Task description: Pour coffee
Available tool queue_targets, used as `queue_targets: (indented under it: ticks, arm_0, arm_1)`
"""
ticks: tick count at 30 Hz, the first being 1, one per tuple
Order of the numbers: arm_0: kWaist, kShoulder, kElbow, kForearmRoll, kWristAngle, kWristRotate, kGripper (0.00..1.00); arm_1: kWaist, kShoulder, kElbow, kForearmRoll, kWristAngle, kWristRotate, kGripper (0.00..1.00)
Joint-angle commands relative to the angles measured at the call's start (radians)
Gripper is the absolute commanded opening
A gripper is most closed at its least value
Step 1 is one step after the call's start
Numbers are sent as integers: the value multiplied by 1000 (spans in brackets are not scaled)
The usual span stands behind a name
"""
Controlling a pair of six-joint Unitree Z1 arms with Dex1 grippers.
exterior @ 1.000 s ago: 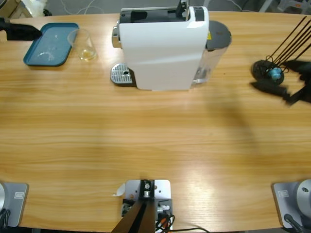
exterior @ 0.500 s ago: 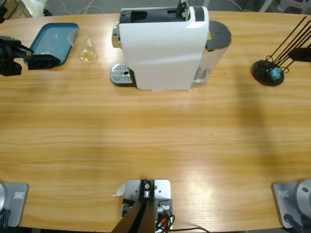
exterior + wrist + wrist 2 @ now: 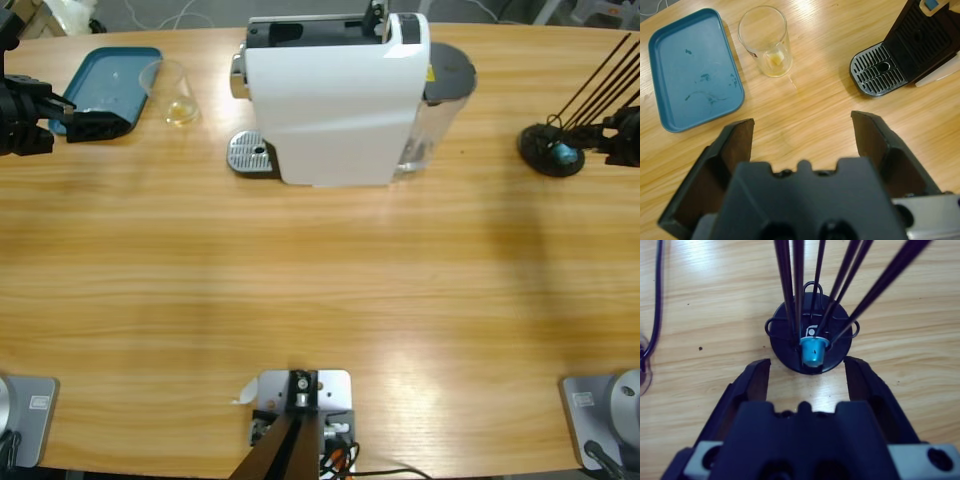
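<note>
From the high view, your left end effector (image 3: 95, 124) sits at the counter's (image 3: 320, 300) left edge, black jaws spread, over the near corner of the teal tray (image 3: 110, 70). The clear glass (image 3: 175, 92) stands just past it, beside the tray, with the coffee (image 3: 180, 112), a thin pale amber pool, in its bottom. The white coffee machine (image 3: 335, 100) and its metal drip grate (image 3: 252, 153) lie farther along. Your right end effector (image 3: 612, 140) is at the far right edge, by the black capsule holder (image 3: 552, 150); you cannot tell its jaw spacing here.

In the left wrist view, your left end effector (image 3: 802, 132) is wide open, holding nothing. Ahead of it stand the glass (image 3: 765, 40) with coffee (image 3: 776, 60), the tray (image 3: 692, 67) off the left jaw and the drip grate (image 3: 879, 75) off the right jaw.

In the right wrist view, your right end effector (image 3: 807, 370) is open and empty, its jaws flanking the near rim of the holder's base (image 3: 785, 340). A blue capsule (image 3: 812, 351) sits among the holder's black rods (image 3: 795, 285). No lettering is readable.
</note>
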State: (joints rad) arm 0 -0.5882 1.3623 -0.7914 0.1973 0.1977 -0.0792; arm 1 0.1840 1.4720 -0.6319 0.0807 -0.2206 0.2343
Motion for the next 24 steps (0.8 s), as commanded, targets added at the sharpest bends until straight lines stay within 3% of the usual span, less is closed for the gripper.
queue_targets:
  ticks: [1,24]
  arm_0:
    - [13,24,38,-15,-12,-1,835]
    - [15,24,43,-24,-12,4,834]
  arm_1:
    - [-42,96,23,-41,-10,14,628]
    - [-77,182,15,-67,34,7,623]
